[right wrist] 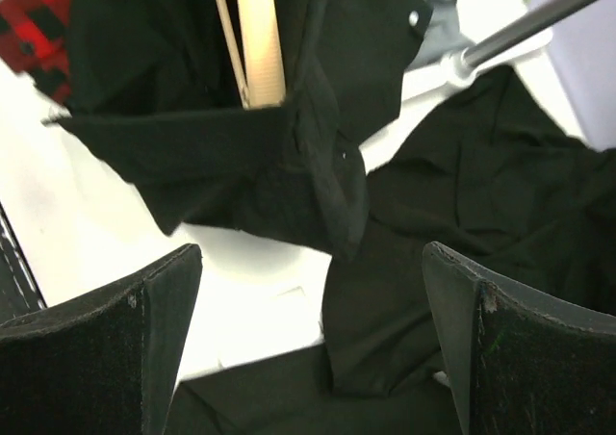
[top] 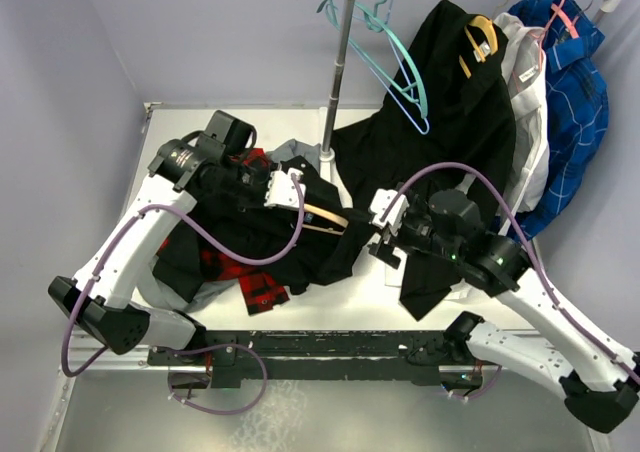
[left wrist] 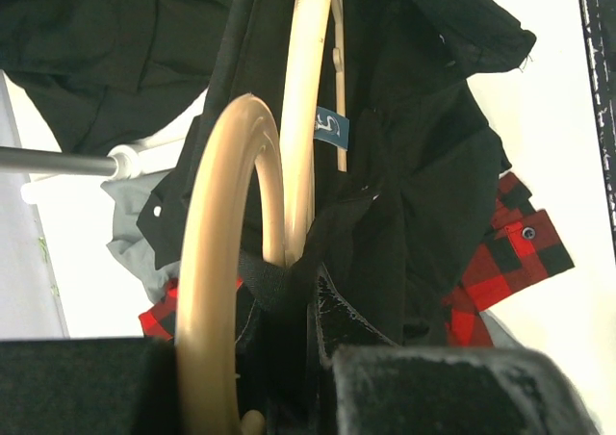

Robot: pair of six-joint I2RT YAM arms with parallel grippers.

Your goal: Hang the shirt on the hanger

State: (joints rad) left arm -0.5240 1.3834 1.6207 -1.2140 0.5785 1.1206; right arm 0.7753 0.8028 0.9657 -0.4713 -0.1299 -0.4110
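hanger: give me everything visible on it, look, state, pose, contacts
The hanger looks like light tan wood: rounded hook, curved shoulders, thin lower rod. It sits over the clothes pile, mostly wrapped in the black shirt; one arm's end shows inside the shirt's shoulder. The left gripper has its jaws closed near the hook's base, fabric pinched in too. The right gripper hangs open just off the far arm, not touching it.

On your white table point(top: 330, 307) a red-and-black plaid shirt point(top: 262, 292) lies crumpled at the left, with a grey cloth point(top: 291, 150) behind it near the white metal clothes rack point(top: 341, 72). Along the rail you see teal hangers point(top: 400, 72), a long black garment point(top: 450, 122) on a tan hanger point(top: 480, 40), a pale grey shirt point(top: 528, 102) and a blue checked shirt point(top: 575, 92).
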